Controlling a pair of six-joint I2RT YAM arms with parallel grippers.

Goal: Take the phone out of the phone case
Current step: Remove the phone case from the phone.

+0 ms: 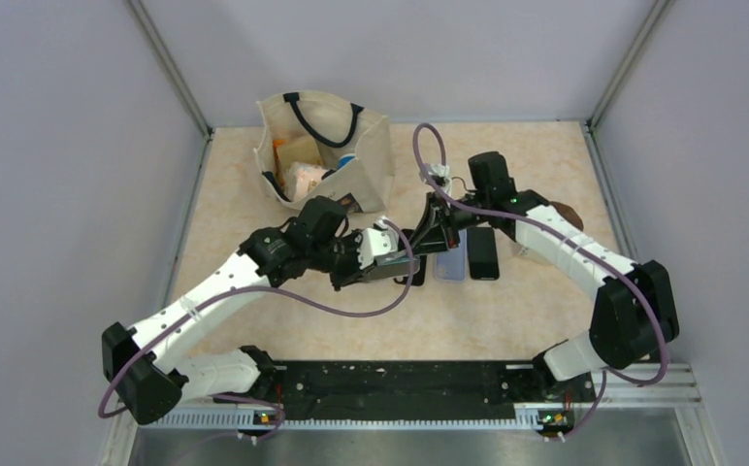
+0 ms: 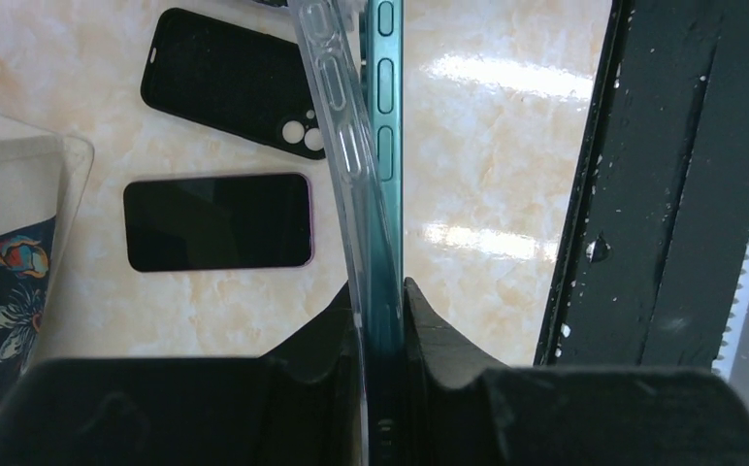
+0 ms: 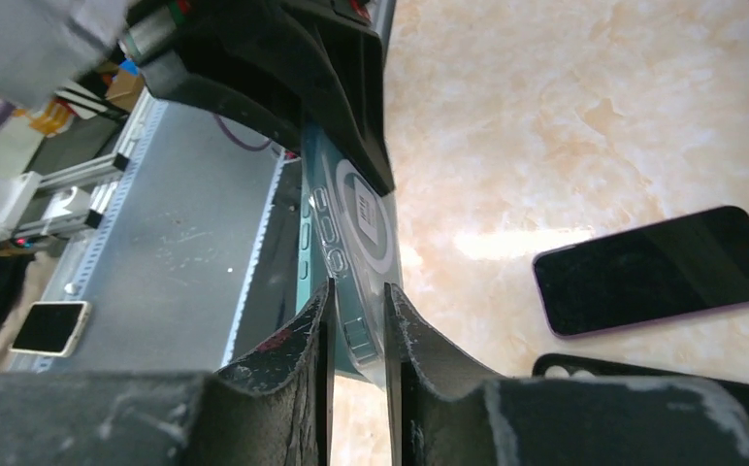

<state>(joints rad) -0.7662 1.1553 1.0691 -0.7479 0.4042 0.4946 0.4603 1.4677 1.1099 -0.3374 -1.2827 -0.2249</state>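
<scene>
White shells link bulky black joints on the left arm [image 1: 206,289] and right arm [image 1: 569,250], each trailing a loose purple cable [image 1: 346,311]. The left hand [image 2: 382,301] and right hand [image 3: 359,301] have black wedge fingers, the right's scuffed whitish. A green light [image 1: 513,201] dots the right arm's wrist.

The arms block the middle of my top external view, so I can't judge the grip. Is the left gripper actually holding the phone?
Observer: Yes. In the left wrist view, the left gripper is shut on the teal phone and the clear case together.
Operator: Is the case off anywhere?
Observer: At the far end, it bows away from the phone's button edge. Near the grip, the two lie together.
Operator: And the right gripper?
Observer: In its wrist view, the right gripper straddles the case's edge. I cannot tell whether it presses.
</scene>
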